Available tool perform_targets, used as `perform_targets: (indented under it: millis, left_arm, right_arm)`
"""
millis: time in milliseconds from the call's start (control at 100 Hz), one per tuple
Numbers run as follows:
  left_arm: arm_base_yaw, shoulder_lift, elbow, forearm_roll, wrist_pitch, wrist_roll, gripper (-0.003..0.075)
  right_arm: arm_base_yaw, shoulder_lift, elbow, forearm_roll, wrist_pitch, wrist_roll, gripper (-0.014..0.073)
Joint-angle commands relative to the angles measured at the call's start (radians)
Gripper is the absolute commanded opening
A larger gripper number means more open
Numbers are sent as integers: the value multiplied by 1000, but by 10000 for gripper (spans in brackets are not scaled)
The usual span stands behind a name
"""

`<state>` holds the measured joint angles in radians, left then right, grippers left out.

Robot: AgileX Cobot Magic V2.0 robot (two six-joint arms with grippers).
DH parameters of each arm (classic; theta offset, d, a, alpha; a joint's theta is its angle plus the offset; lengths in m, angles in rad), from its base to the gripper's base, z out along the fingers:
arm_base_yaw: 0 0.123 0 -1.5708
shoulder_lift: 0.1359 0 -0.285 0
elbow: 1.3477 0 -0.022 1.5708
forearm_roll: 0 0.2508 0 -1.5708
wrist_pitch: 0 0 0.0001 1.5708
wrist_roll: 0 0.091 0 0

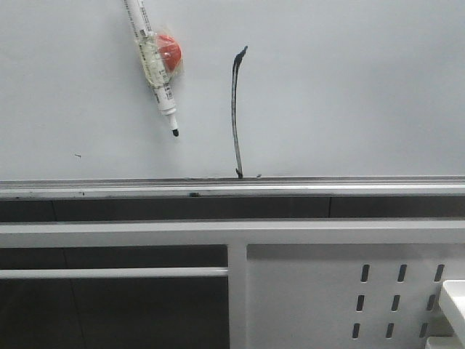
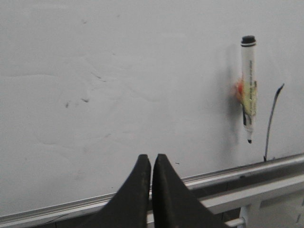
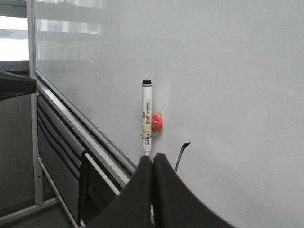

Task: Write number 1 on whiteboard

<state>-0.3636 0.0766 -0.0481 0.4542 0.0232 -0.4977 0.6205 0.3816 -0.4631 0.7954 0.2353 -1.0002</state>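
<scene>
The whiteboard (image 1: 349, 87) fills the upper front view. On it stands the number 1 (image 1: 234, 109), a thin dark stroke with a small hook at its top, reaching down to the lower edge. To its left a white black-tipped marker (image 1: 154, 58) hangs tip down on the board beside a red magnet (image 1: 169, 51). No gripper shows in the front view. My left gripper (image 2: 151, 157) is shut and empty, off the board, with the marker (image 2: 248, 88) and the stroke (image 2: 271, 118) far to one side. My right gripper (image 3: 152, 157) is shut, hiding the tip of the marker (image 3: 147, 116).
A silver strip (image 1: 327, 187) runs along the board's lower edge. Below it are a white panel with slotted holes (image 1: 305, 291), a white crossbar (image 1: 109, 273) and dark openings. A white object (image 1: 454, 298) pokes in at the right edge.
</scene>
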Motion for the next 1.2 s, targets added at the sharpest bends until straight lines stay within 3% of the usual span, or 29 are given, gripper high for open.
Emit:
perform_targets:
  millis: [0, 60, 190, 500, 1190]
  left_arm:
    - [63, -31, -7, -254, -88, 189, -20]
    - [131, -59, 14, -357, -88, 291, -20]
    - [249, -106, 89, -376, -93, 266, -20]
    - [295, -103, 87, -380, 302, 235, -20]
    - [295, -103, 86, -396, 295, 235, -20]
  right_arm:
    - [-6, 15, -25, 5, -53, -2, -59]
    - [-6, 15, -25, 5, -53, -2, -59]
    - [-6, 15, -25, 5, -53, -2, -59]
    - [-6, 15, -25, 5, -51, -2, -59]
    - [-6, 15, -25, 5, -49, -2, -59]
